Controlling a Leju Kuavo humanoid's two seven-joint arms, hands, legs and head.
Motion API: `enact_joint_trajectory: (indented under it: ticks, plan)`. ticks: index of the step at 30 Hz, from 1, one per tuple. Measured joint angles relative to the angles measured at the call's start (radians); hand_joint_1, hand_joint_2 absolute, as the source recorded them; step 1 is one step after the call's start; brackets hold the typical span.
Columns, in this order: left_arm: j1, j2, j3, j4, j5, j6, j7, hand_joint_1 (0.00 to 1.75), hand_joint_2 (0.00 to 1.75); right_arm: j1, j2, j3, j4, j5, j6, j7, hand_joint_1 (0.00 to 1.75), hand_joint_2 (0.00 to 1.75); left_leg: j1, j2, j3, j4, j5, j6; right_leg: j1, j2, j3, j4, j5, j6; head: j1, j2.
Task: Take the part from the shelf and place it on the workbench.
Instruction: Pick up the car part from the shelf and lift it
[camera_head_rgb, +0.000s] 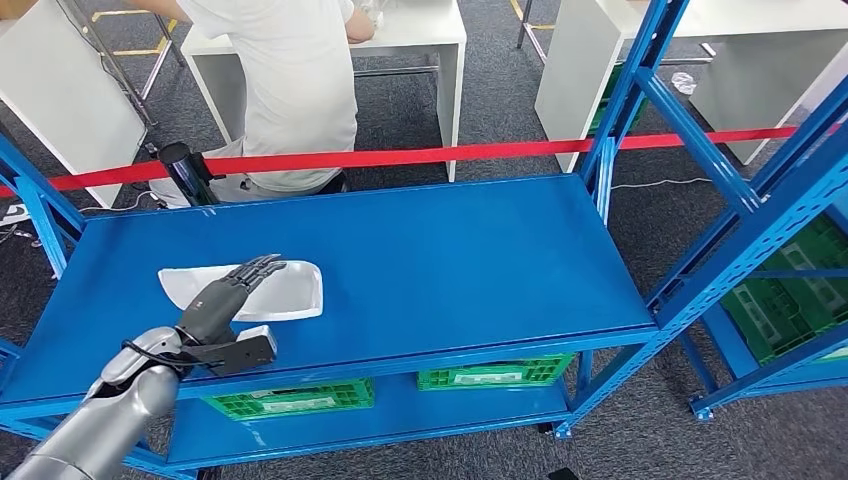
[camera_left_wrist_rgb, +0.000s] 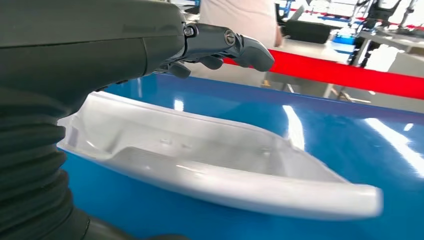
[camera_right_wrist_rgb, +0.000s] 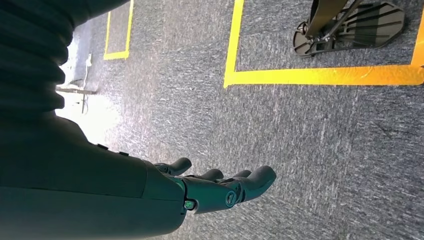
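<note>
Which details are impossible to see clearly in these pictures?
- Head view: the left hand covers the middle of the white part; whether they touch is unclear.
- Left wrist view: the wrist cover hides one end of the part.
- Head view: the person is cut off by the top edge.

A workshop floor — blue steel racking (camera_head_rgb: 640, 120), green parts crates (camera_head_rgb: 493, 375), yellow floor markings (camera_right_wrist_rgb: 320, 75).

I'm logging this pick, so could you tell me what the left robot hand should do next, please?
Probably lower and close: the left robot hand hovers over the white part, fingers apart and holding nothing, while the part lies flat on the blue shelf.
</note>
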Motion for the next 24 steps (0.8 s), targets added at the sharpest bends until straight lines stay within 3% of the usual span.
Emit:
enact_joint_trajectory:
  ticks: [14,18,20,24]
  plan:
    - [-0.064,-0.014,-0.01,0.201,-0.067,0.085,0.073,0.02,1.75,0.0,0.0,-0.01,0.0,0.017,0.0,0.0,0.0,1.75,0.0,0.0,0.0,0.0,0.0,0.0,0.0,0.0,0.0,0.0,0.0,0.0,0.0,0.0]
    - [-0.074,-0.015,-0.01,0.226,-0.067,0.077,0.072,1.17,1.75,0.0,0.0,-0.012,0.0,0.017,0.0,0.001,0.0,1.75,0.0,0.0,0.0,0.0,0.0,0.0,0.0,0.0,0.0,0.0,0.0,0.0,0.0,0.0]
    - [-0.076,-0.015,-0.01,0.237,-0.068,0.068,0.069,1.17,1.75,0.0,0.0,-0.015,0.0,0.017,0.0,0.004,0.0,1.75,0.0,0.0,0.0,0.0,0.0,0.0,0.0,0.0,0.0,0.0,0.0,0.0,0.0,0.0]
    - [-0.077,-0.015,-0.01,0.251,-0.07,0.063,0.063,1.73,1.75,0.0,0.0,-0.016,0.0,0.017,0.0,0.011,0.0,1.75,0.0,0.0,0.0,0.0,0.0,0.0,0.0,0.0,0.001,0.0,0.0,0.0,0.0,0.0]
